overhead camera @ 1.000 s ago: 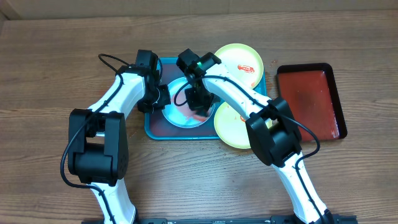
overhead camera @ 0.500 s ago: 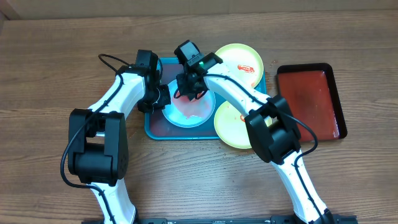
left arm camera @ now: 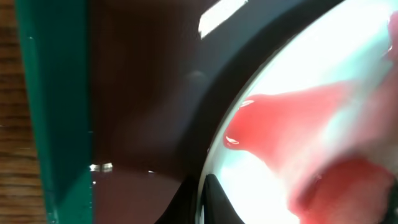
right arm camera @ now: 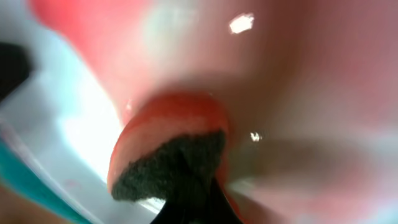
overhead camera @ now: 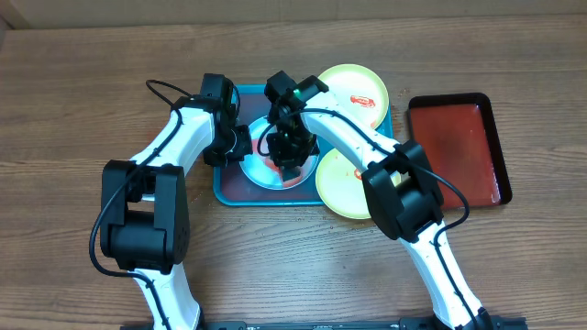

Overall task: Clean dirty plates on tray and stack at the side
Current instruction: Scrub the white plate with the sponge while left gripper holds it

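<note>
The pale blue-white plate [overhead camera: 260, 171] lies in the teal tray [overhead camera: 223, 194], smeared with red sauce [left arm camera: 292, 137]. My left gripper [overhead camera: 240, 147] is shut on the plate's left rim, which sits between its jaws [left arm camera: 202, 202]. My right gripper [overhead camera: 289, 163] is shut on a sponge [right arm camera: 165, 165] with a dark scouring face and presses it on the plate's front part. One yellow-green plate [overhead camera: 356, 90] with a red smear lies at the tray's back right. The other yellow-green plate [overhead camera: 344, 188] lies over the tray's front right edge.
A narrower dark-red tray [overhead camera: 456, 147] with a black rim lies to the right on the wooden table. The teal tray's rim [left arm camera: 56, 124] runs down the left of the left wrist view, with its wet brownish floor beside it.
My right gripper with the sponge went up to the plate's far edge, then came back down to its front part. The left gripper has kept hold of the rim.
</note>
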`<move>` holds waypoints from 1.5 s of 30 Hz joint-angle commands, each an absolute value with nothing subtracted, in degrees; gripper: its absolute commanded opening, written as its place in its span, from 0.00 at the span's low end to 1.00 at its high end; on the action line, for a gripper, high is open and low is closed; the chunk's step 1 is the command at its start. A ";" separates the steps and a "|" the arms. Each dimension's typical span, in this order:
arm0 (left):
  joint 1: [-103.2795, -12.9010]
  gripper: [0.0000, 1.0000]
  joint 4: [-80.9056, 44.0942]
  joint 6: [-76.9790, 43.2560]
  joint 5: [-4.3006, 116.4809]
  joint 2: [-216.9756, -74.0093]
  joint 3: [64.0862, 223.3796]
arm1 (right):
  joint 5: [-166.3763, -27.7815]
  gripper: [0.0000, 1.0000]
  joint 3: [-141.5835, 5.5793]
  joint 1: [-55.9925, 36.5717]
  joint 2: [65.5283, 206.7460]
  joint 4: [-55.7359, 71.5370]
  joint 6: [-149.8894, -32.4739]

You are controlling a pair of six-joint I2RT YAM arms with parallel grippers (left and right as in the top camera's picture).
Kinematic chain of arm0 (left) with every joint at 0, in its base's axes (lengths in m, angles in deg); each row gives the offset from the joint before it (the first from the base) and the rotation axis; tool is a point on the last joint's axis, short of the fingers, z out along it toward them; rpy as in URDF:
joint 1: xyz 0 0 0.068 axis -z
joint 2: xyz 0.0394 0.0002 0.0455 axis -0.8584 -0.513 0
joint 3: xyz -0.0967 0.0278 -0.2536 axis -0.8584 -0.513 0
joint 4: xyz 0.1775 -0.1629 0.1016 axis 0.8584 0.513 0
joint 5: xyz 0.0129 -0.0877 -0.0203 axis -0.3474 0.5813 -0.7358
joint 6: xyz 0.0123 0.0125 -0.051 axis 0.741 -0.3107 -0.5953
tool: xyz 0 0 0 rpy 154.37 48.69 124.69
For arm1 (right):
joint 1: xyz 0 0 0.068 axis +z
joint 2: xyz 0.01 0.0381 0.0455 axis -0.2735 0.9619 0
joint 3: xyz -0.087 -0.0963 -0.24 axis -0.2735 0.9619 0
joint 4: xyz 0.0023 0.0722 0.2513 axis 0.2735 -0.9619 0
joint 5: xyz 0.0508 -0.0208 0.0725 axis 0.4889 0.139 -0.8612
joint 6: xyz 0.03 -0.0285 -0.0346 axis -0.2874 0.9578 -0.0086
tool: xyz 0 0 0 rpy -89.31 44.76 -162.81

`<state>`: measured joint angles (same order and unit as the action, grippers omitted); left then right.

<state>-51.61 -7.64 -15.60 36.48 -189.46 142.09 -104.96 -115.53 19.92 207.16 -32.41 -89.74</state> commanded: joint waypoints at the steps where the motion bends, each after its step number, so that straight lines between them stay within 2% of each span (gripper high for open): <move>1: -51.61 0.04 -7.64 -15.32 34.30 -190.75 140.94 | -80.17 0.04 -116.01 18.91 208.41 -33.88 -93.08; 4: -51.61 0.04 -7.64 -15.32 34.30 -190.75 140.94 | -76.22 0.04 -116.51 18.91 208.41 -30.23 -93.80; 10: -51.61 0.04 -7.64 -15.32 34.30 -190.75 140.94 | -78.23 0.04 -115.95 19.22 210.40 -20.63 -95.99; 15: -51.61 0.04 -7.62 -15.32 34.30 -190.75 140.94 | -91.47 0.04 -115.95 19.85 213.19 -16.90 -95.90; 18: -51.61 0.04 -7.86 -15.34 34.32 -190.75 140.94 | -108.39 0.04 -115.97 20.53 213.89 -15.91 -93.28; 20: -51.61 0.04 -7.90 -15.34 34.30 -190.75 140.94 | -113.94 0.04 -116.03 21.16 213.89 -15.96 -91.79; 24: -51.61 0.04 -7.88 -15.32 34.30 -190.75 140.94 | -120.39 0.04 -116.08 21.86 213.89 -17.77 -90.50; 28: -51.61 0.04 -7.88 -15.34 34.32 -190.75 140.94 | -120.61 0.04 -117.34 21.32 213.87 -23.52 -87.25; 33: -51.61 0.04 -7.88 -15.34 34.30 -190.75 140.94 | -110.09 0.04 -120.78 19.37 213.87 -33.14 -86.85; 37: -51.61 0.04 -7.90 -15.34 34.30 -190.75 140.94 | -95.89 0.04 -125.23 17.77 213.87 -39.28 -88.73; 41: -51.61 0.04 -7.88 -15.34 34.30 -190.75 140.94 | -83.56 0.04 -127.70 17.08 213.87 -39.52 -91.29; 45: -51.61 0.04 -7.88 -15.34 34.30 -190.75 140.94 | -77.35 0.04 -127.35 17.10 213.92 -35.85 -93.70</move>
